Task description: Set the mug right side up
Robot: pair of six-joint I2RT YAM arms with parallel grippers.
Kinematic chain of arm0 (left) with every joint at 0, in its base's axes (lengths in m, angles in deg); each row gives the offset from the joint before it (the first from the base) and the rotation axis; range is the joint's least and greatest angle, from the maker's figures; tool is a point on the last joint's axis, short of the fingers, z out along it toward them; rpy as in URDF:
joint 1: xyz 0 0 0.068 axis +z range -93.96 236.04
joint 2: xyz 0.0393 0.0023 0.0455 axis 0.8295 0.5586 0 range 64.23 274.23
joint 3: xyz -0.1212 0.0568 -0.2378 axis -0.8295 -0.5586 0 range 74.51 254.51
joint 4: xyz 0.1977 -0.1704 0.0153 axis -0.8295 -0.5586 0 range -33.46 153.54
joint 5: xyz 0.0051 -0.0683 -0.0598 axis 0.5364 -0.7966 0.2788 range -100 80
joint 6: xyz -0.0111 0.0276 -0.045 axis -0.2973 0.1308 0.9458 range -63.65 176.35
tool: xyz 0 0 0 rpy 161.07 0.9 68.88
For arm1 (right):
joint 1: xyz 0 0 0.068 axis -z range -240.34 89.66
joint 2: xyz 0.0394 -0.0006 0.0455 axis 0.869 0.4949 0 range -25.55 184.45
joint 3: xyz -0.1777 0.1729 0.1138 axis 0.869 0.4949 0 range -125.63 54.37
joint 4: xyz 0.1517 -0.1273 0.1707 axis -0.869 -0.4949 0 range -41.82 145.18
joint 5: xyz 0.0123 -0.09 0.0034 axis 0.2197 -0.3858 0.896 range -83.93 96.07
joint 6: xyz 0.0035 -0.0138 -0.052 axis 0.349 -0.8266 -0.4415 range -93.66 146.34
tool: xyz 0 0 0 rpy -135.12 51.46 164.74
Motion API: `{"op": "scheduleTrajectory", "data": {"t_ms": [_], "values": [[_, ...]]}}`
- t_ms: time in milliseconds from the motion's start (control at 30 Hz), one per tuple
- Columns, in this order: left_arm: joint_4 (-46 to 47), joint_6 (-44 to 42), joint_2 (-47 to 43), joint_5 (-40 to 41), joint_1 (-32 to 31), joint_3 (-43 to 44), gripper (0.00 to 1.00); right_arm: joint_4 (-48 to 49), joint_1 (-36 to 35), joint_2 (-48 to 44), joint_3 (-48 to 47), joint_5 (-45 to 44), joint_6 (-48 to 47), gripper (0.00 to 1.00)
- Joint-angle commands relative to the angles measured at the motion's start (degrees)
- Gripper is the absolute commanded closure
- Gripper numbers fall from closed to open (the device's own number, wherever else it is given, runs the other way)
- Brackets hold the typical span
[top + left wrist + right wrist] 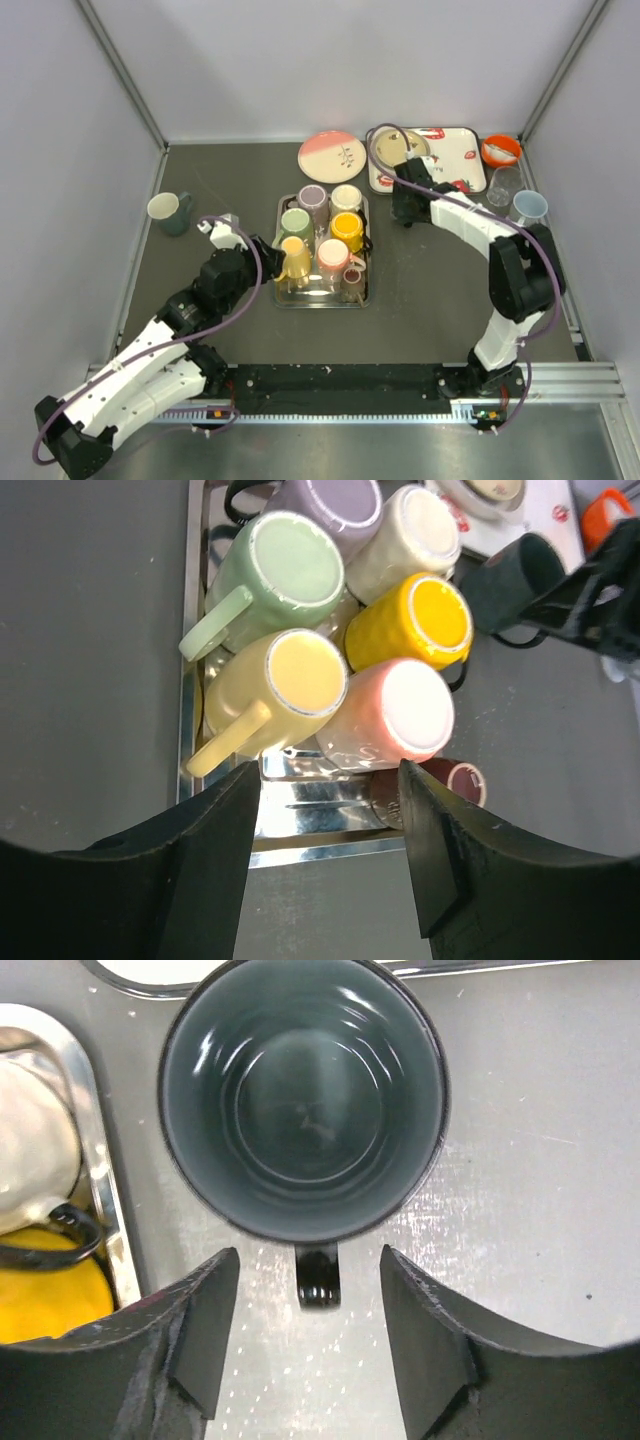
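Right gripper (312, 1322) is hovering with jaws well apart, gripping nothing, over the dark mug (300, 1110), which is standing mouth-up on the table (540, 1160) beside the metal tray's (100, 1210) right edge. That turn looks done; left gripper (325, 825), likewise gaping empty, is hanging over upside-down mugs (300, 675).
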Motion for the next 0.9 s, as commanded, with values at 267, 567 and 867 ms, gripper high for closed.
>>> {"op": "scheduleTrajectory", "data": {"t_ms": [267,567,867], "values": [[-4.86,-2.8,7.04,2.96,0.33,4.79,0.35,1.19,-14.22,-27.8,14.45,6.39,-3.97,0.41],[-6.7,-2.8,5.29,2.51,0.42,4.09,0.32,1.1,-26.36,-43.28,28.25,9.37,-1.51,0.41],[-6.97,-1.57,3.27,0.41,0.5,0.75,0.37,6.64,-30.76,-40.49,34.43,12.28,-2.65,0.42]]}}
